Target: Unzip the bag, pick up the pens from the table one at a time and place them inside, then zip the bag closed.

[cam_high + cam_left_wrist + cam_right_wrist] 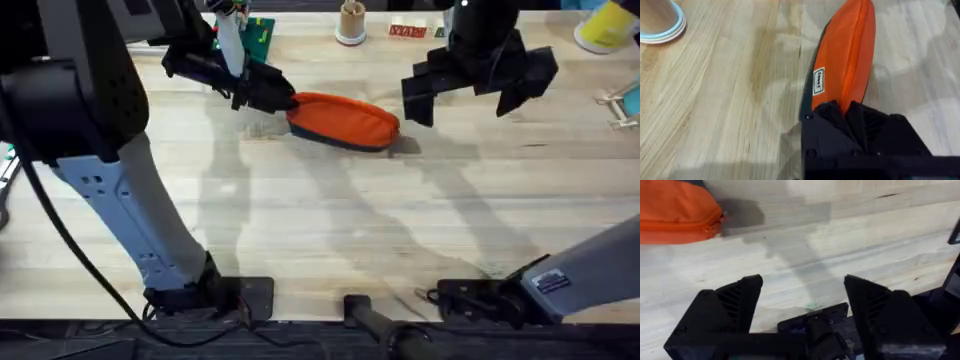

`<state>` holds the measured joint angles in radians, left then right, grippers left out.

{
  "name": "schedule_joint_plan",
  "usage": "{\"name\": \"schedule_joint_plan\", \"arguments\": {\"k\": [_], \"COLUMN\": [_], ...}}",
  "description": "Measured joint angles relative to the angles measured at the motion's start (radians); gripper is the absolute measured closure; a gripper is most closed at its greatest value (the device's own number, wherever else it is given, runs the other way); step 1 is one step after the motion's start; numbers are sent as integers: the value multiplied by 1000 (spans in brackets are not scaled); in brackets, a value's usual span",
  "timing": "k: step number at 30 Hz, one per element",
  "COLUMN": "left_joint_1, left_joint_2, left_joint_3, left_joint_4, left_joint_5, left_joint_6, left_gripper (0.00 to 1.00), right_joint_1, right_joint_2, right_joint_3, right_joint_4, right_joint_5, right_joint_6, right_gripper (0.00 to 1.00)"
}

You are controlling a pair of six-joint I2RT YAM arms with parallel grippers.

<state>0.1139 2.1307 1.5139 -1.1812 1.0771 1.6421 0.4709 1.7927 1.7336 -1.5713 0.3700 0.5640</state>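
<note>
Both grippers sit at the bag [345,121], which lies on the table [330,220] toward the far side, zipped as far as we can see. Our left gripper [280,100] is clamped on the bag's left end; wrist view shows the fingers [840,117] pinched shut on the orange fabric. Our right gripper [470,90] hovers just past the bag's right end, jaws spread wide, holding nothing. Left arm reaches forward across the table; right arm hangs down from above.
</note>
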Motion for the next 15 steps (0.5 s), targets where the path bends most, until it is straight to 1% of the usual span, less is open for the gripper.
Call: {"name": "schedule_joint_plan", "arguments": {"k": [9,12,15], "left_joint_1": [0,0,0], "left_joint_2": [0,0,0], "left_joint_3": [0,0,0], "left_joint_4": [0,0,0], "left_joint_5": [0,0,0], "left_joint_6": [0,0,0], "left_gripper": [959,959,959], "right_joint_1": [0,5,21], "right_joint_2": [-9,-53,-134], "right_joint_3": [0,0,0], "right_joint_4": [-6,17,66], "right_joint_5": [1,1,1], "right_joint_6": [7,16,23], "right_gripper": [5,5,5]}}
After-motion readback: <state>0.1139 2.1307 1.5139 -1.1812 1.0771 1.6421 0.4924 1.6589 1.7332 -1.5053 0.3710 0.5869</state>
